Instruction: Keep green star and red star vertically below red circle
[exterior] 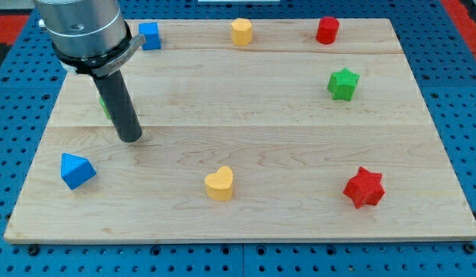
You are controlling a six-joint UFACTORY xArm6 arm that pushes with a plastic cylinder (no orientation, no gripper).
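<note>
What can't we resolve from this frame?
- Green block: camera view, mostly hidden behind the rod; shape unreadable.
- Blue block at the view's top: partly covered by the arm's housing.
- My tip: contact with the board can't be confirmed.
- Arm above the housing: cut off by the top edge.

The board (246,123) carried eight visible blocks. Two were red: a circle (326,30) and a star (364,188). Two were yellow: a hexagon-like piece (241,31) and a heart (219,184). Two were blue: a cube (149,35) and a triangular block (76,170). One green star (343,84) was there, plus a green sliver (105,105) behind the rod.
</note>
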